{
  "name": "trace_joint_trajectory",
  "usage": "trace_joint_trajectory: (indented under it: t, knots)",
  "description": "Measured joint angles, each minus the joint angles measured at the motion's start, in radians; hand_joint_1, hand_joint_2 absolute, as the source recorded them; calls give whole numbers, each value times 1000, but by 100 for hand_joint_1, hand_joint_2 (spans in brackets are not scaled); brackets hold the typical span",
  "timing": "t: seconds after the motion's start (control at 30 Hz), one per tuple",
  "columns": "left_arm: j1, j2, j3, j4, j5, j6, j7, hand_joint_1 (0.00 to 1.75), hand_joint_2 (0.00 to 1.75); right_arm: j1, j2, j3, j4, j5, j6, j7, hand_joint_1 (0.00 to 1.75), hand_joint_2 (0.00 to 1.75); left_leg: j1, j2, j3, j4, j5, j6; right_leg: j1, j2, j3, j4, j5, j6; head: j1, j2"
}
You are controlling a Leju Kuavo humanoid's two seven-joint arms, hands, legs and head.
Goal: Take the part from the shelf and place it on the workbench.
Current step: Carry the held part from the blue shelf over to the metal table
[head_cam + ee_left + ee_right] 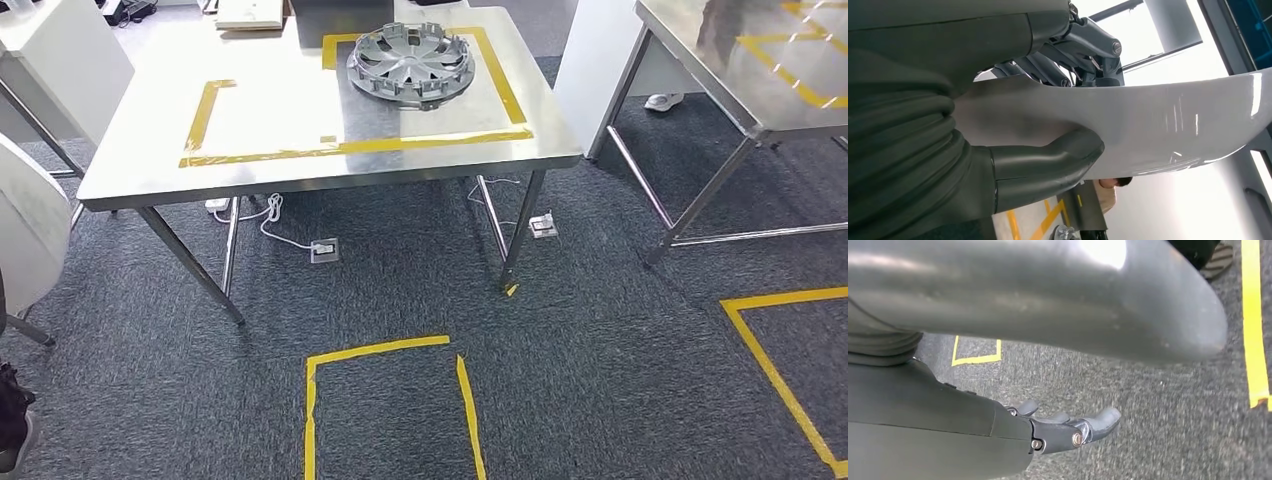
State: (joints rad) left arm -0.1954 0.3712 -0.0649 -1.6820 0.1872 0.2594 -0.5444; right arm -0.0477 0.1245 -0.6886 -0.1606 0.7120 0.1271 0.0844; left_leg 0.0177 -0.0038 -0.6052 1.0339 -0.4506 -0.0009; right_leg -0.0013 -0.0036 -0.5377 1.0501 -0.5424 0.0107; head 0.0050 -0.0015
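One of two steps looks done, by my reckoning: the part (28, 225) is off the shelf and in my keeping, and the setting down is not yet done. At the far left of the head view its white, glossy curved skin rises beside me, clear of the workbench (150, 150) and with its upper part higher than the tabletop. The left wrist view shows the hold plainly: my left hand (923, 125) is clamped on the panel's edge, thumb (1048, 167) pressed flat on one face and the darker fingers (1088, 45) hooked over the other, with most of the part (1158, 125) running out past the grip, unsupported. Moving right, the workbench stands ahead across a stretch of carpet, near but not within reach as I judge it. Its top carries yellow tape outlines (360, 147); the left outline encloses bare steel (270, 110), while the right one already holds a silver hubcap (410, 65). I take the bare left area as the likely landing spot, though nothing marks it as such. A taped box on the floor (385, 350) sits between me and the table. Further right stands a second steel table (720, 60), well apart from the first. My right hand (1068, 427) hangs over the carpet (1148, 405), fingers loose and apart from the thumb, holding nothing. What is left: close on the bench, lift the panel above the edge, lay it down, let go.
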Motion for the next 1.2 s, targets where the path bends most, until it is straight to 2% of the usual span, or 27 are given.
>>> trace_joint_trajectory:
  t: [0.07, 0.1, 0.13, 0.17, 0.2, 0.23, 0.27, 0.3, 0.33, 0.37, 0.47, 0.53, 0.57, 0.63, 0.67, 0.7, 0.73, 0.77, 0.8, 0.83, 0.87, 1.0, 1.03, 1.07, 1.13, 1.17, 1.2]
  knots:
    - [-2, 0, 0, -3, 0, 0, 0, 175, 175, -1, 0, 0, 0, 0, 1, -2, 0, 0, 1, 1, 9, -2, -6, 11, -3, 1, -58, 110, -45, 9, 2, 0]
    - [-3, 0, 0, -3, 0, 0, 0, 175, 175, -1, 0, 0, 0, 0, 1, -3, 0, 0, 1, 1, 11, -2, -10, 13, -3, 1, -103, 183, -69, 11, 3, 0]
    - [-2, 0, 0, -3, 0, 0, 0, 175, 175, 0, 0, 0, 0, 0, 1, -3, 0, 0, 0, 0, 14, -2, -14, 14, -4, 2, -145, 243, -81, 13, 3, 0]
    - [-2, -1, -1, -3, 0, 0, 0, 175, 175, 2, 0, 0, 0, 0, 1, -3, 0, 0, -1, -1, 18, -2, -18, 14, -4, 2, -173, 270, -71, 12, 3, 0]
    - [-1, -1, -1, -3, 0, 0, 0, 175, 175, 3, 0, 0, 0, 0, 1, -3, 0, 0, -1, -3, 24, -1, -23, 13, -4, 2, -181, 259, -43, 11, 3, 0]
    - [-1, -1, -1, -3, 0, 0, 0, 175, 175, 4, 0, 0, 0, 0, 1, -3, 0, 0, -1, -5, 31, -1, -29, 11, -4, 2, -169, 208, 2, 7, 4, 0]
    - [-1, -1, -1, -3, 0, 0, 0, 175, 175, 5, -1, 0, 0, 0, 1, -4, 0, 0, -1, -6, 39, -1, -35, 9, -3, 2, -144, 134, 50, 2, 4, 0]
    - [-2, -1, -1, -3, 0, 0, 0, 175, 175, 5, -1, 0, 0, 0, 1, -4, 0, 0, -3, -6, 45, 0, -42, 4, 0, 2, -117, 66, 81, -4, 4, 0]
    - [-2, -1, -1, -3, 0, 0, 0, 175, 175, 4, -2, 0, 0, 0, 1, -4, 0, 0, -4, -7, 49, 0, -48, -1, 2, 3, -96, 15, 99, -9, 3, 0]
    - [-2, -1, -1, -3, 0, 0, 0, 175, 175, 4, -2, 0, 0, 0, 1, -4, 0, 0, -5, -7, 51, -1, -51, -7, 5, 3, -85, -11, 101, -13, 3, 0]
    - [-3, 0, -1, -4, 0, 0, 0, 175, 175, 3, -2, 0, 0, 0, 1, -4, 0, 0, -5, -6, 58, -7, -57, -24, 3, 4, -75, -22, 93, -26, 3, 0]
    - [-5, 2, 0, -5, 0, 0, 0, 175, 175, 3, -1, 0, 0, 0, 1, -4, 0, 0, -4, -3, 41, 34, -79, -34, -2, 4, -60, -33, 91, -39, -1, 0]
    - [-6, 2, 0, -5, 0, 0, -1, 175, 175, 3, -1, 0, 0, 0, 0, -5, 0, 0, -3, -2, 15, 85, -100, -37, -4, 3, -52, -35, 88, -44, -3, 0]
    - [-5, 3, 0, -2, 0, 0, 0, 175, 175, 3, -1, 0, 0, 0, 0, -4, 0, 0, -1, -1, -66, 221, -144, -43, -4, 3, -40, -36, 78, -49, -3, 0]
    - [-4, 3, 0, -1, 0, 0, 0, 175, 175, 3, -1, 0, 0, 0, 0, -4, 0, 0, -1, -1, -97, 262, -145, -45, -3, 3, -33, -35, 72, -49, -4, 0]
    - [-3, 3, 0, 1, 0, 0, 0, 175, 175, 4, -1, 0, 0, 0, 0, -4, 0, 0, -1, -1, -112, 270, -125, -46, -4, 4, -25, -35, 65, -49, -4, 0]
    - [-3, 3, 0, 2, 0, 0, 0, 175, 175, 5, -1, 0, 0, 1, 0, -4, 0, 0, 0, -1, -106, 236, -88, -46, -4, 4, -16, -35, 58, -47, -4, 0]
    - [-3, 4, 0, 2, 0, 0, 0, 175, 175, 6, -1, 0, 0, 2, 0, -5, 0, 0, 0, 0, -82, 170, -40, -46, -5, 4, -6, -34, 50, -44, -4, 0]
    - [-3, 4, 0, 2, 0, 0, 0, 175, 175, 6, -1, 0, 0, 3, 0, -5, 0, 0, -1, 2, -55, 102, -5, -44, -4, 5, 1, -33, 41, -39, -4, 0]
    - [-3, 4, 0, 2, 0, 0, 0, 175, 175, 6, 0, 0, 0, 4, 0, -5, 0, 0, -2, 3, -31, 48, 14, -39, -2, 5, 5, -31, 33, -34, -3, 0]
    - [-2, 4, 0, 2, 0, 0, 0, 175, 175, 5, 0, 0, 0, 6, 0, -6, 0, 0, -3, 4, -14, 12, 20, -33, 0, 6, 7, -30, 27, -28, -3, 0]
    - [1, 4, 0, -2, 0, 0, 1, 175, 175, 2, -1, 0, 0, 8, 0, -6, 0, 0, -2, -1, -1, 0, 0, -3, 1, 3, 10, -19, 7, -6, 0, 0]
    - [1, 4, 0, -4, 0, 0, 0, 175, 175, 1, -1, 0, 0, 8, 0, -6, 0, 0, 0, -1, 4, -2, -3, 4, 0, 3, -3, 11, -7, 0, 1, 0]
    - [1, 3, 0, -6, 0, 0, 0, 175, 175, 0, -2, 0, 0, 8, 0, -5, 0, 0, 1, 0, 9, -3, -7, 9, -1, 3, -30, 64, -29, 5, 2, 0]
    - [2, 2, 0, -7, 0, 0, 0, 175, 175, -1, -1, 0, 0, 8, 0, -4, 0, 0, 0, 0, 16, -3, -17, 15, -3, 4, -118, 204, -76, 11, 3, 0]
    - [3, 2, 0, -7, 0, 0, 0, 175, 175, 0, -1, 0, 0, 8, 0, -4, 0, 0, 0, -1, 20, -2, -22, 15, -3, 4, -157, 254, -82, 11, 3, 0]
    - [4, 1, 0, -7, 0, 0, 0, 175, 175, 1, -1, 0, 0, 8, 0, -3, 0, 0, -1, -2, 27, -2, -28, 14, -3, 4, -179, 267, -65, 11, 3, 0]
